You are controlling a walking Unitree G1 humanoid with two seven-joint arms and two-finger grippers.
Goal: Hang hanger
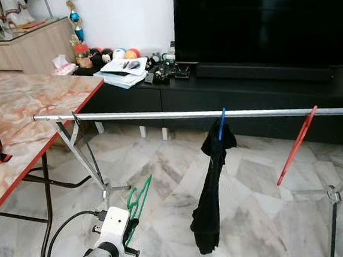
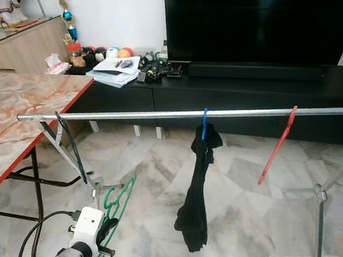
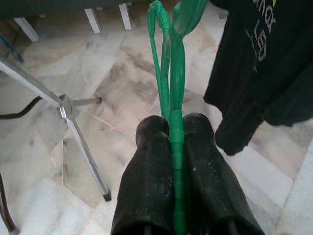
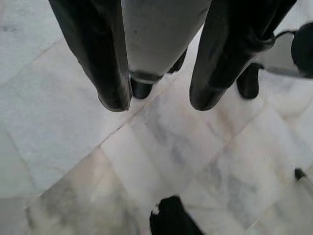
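left gripper pinches the thin green plastic hanger, long axis pointing up toward the shiny metal rail, right gripper spread wide.

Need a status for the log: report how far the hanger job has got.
Done: blue hanger with a black garment and a red hanger hang on the rail. In hand: left gripper clamps the green hanger, low, below the rail. Left: lift and hook it on.
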